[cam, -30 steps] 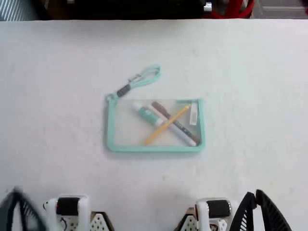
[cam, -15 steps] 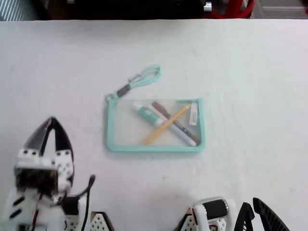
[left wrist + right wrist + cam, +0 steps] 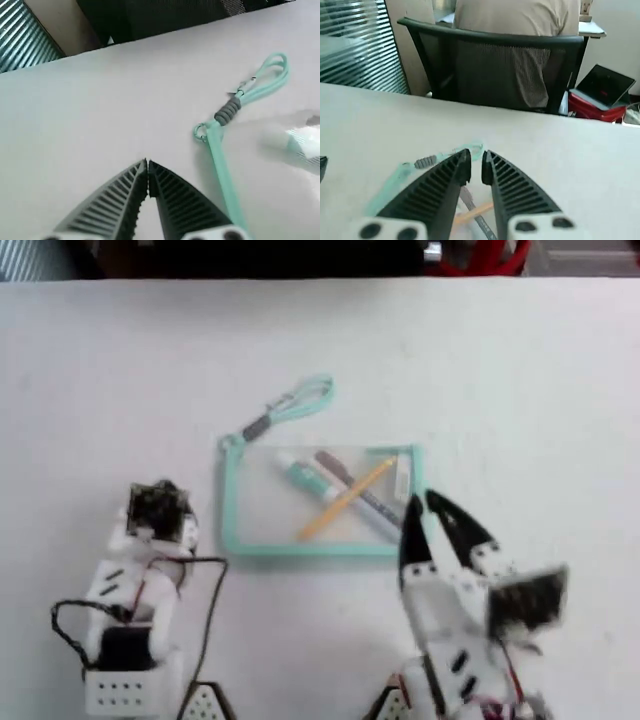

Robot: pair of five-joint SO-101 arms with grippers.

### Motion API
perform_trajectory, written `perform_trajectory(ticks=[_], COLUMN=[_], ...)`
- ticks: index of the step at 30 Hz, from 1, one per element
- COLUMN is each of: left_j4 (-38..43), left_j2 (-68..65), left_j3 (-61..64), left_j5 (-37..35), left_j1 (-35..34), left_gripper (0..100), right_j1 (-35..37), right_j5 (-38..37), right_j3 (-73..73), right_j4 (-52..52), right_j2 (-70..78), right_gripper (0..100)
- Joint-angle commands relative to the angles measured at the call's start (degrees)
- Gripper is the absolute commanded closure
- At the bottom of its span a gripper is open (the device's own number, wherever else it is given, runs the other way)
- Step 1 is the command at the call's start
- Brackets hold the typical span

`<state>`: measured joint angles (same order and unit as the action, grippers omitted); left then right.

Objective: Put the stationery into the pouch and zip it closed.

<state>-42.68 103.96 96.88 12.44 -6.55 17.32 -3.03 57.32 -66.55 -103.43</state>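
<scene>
Both arms have advanced toward the pouch [image 3: 262, 515], which lies flat at mid-desk [image 3: 520, 390] with the stationery [image 3: 345, 498] inside. Left gripper [image 3: 148, 162] fingers meet; right gripper [image 3: 422, 502] fingers stand slightly apart. The pouch is probably light and limp, so pin the rim and pull at the strap [image 3: 300, 400] end.

- High view: the right end effector [image 3: 428, 512] lies over the lower right corner of the pouch [image 3: 290, 549]. That corner and the near ends of the stationery [image 3: 345, 498] are hidden.
- High view: the right arm [image 3: 450, 630] is blurred and cut off by the bottom edge.
- Left wrist view: the pouch is cut off at the picture's edge and its contents are blurred. The left end effector [image 3: 148, 162] is cut off at its base.
- Right wrist view: the arm's own end effector covers most of the pouch.
- Zip position: too small to tell.
</scene>
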Motion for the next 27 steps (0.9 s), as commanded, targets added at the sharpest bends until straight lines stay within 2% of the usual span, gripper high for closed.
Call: perform_trajectory(ticks=[1,4,6,11,15,22,27], left_j4=[-8.3,-20.1,-23.7,-31.5,-31.6,-31.0,-31.0], left_j2=[0.3,0.3,0.4,0.4,0.4,0.3,0.3], left_j3=[0.1,0.1,-0.5,-1.1,-1.1,0.1,0.1], left_j5=[0.3,0.1,-0.1,-0.1,-0.2,0.0,0.0], left_j1=[0.0,-0.3,-0.3,0.1,-0.3,-0.2,-0.2], left_gripper=[98,97,97,97,97,97,97], right_j1=[-0.1,-0.1,-0.1,-0.1,-0.1,-7.9,-5.4], right_j5=[-0.3,-0.3,-0.3,-0.2,-0.2,-0.2,-0.2], right_j3=[14.8,26.2,31.6,35.8,35.9,37.5,37.7], right_j4=[11.2,16.5,16.4,3.6,-8.0,-7.3,-7.1], right_j2=[0.1,0.1,0.1,0.1,0.1,0.2,0.2], right_gripper=[95.0,95.4,95.4,95.4,95.4,95.4,95.4])
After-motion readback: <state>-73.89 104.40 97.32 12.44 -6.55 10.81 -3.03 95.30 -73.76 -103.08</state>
